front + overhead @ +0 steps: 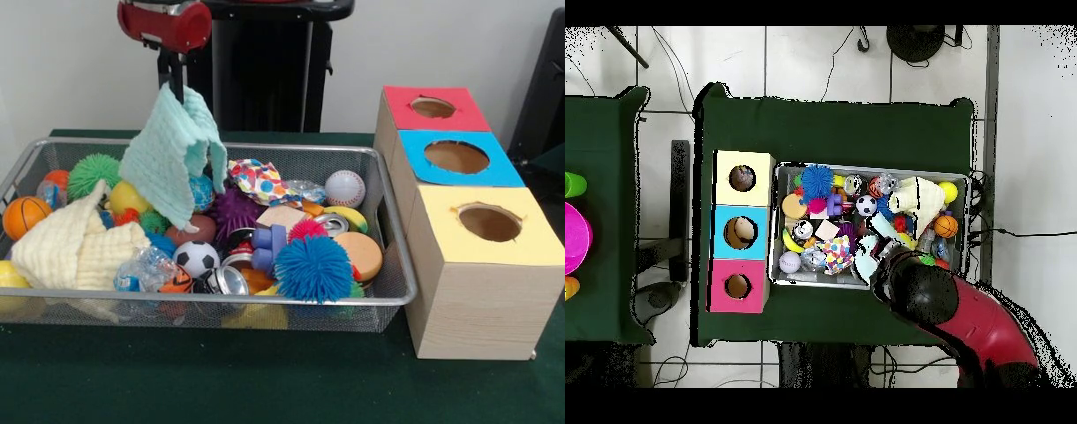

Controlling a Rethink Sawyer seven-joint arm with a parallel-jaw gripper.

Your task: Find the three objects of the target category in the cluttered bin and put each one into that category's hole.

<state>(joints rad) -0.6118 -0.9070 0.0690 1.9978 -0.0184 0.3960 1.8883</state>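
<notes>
From the front, the red and black arm (165, 22) comes down from the top edge over the left part of the wire mesh bin (388, 296), and its hand (176, 87) is clenched on the top of a mint-green waffle cloth (172, 157), which hangs lifted above the clutter. One blotched cloth piece (258, 181), white with red, blue and yellow spots, lies at the bin's far side, just right of the hanging cloth and lower than the hand. A cream waffle cloth (75, 246) is heaped at the bin's left. The yellow-surround hole (489, 222) tops the nearest wooden box, right of the bin on the green table (265, 380). From overhead, the arm (960, 310) reaches in over the bin's (965, 178) lower right corner and hides the hand. The blotched cloth piece (836, 253) lies left of the arm near the bin's lower rim, and the yellow-surround hole (742, 178) sits beyond the bin's left end.
</notes>
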